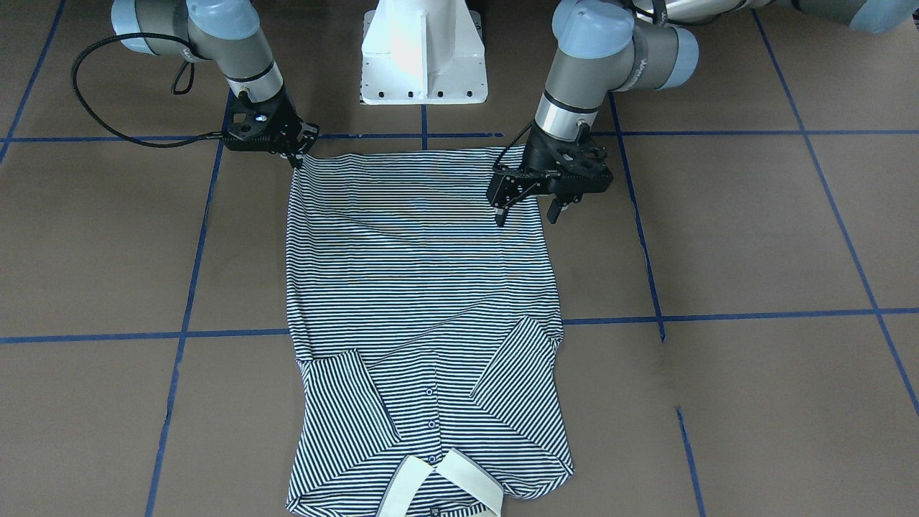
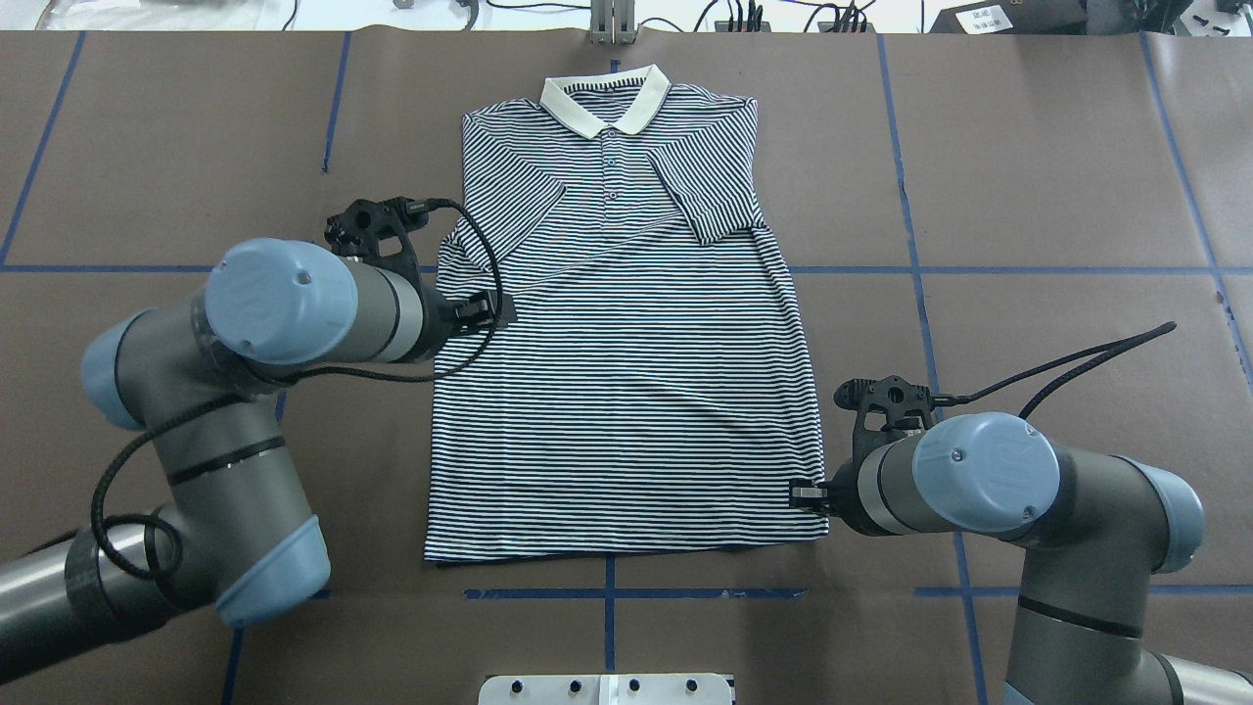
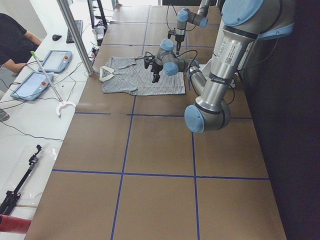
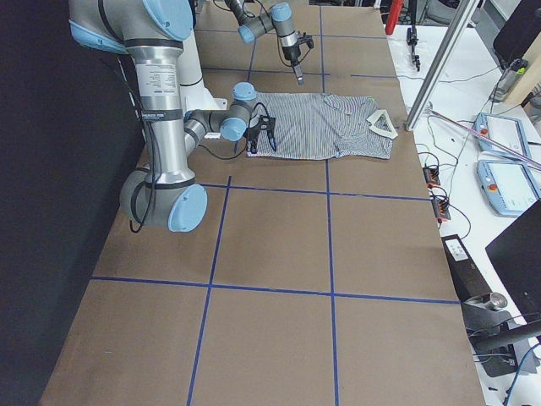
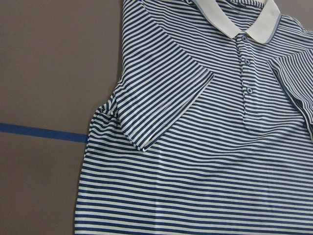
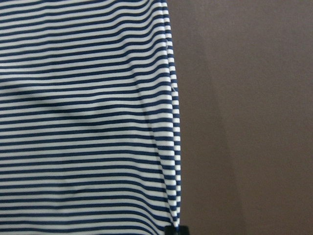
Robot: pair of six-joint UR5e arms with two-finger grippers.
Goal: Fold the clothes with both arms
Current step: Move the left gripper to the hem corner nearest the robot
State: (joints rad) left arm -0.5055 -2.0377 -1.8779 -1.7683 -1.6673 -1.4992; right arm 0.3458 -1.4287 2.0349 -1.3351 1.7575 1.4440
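Polo shirt [image 2: 626, 392] flat; left arm [image 1: 632, 54] lettering blurred.

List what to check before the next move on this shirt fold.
1. Right claw pinching polo shirt hem corner: ok.
2. Left claw gripping the shirt: not ok; open, above its side edge.
3. Both sleeves folded onto the chest: ok.
4. Body lying flat: ok, slight ripples near the hem.
5. Right claw holds both fabric layers: cannot tell.
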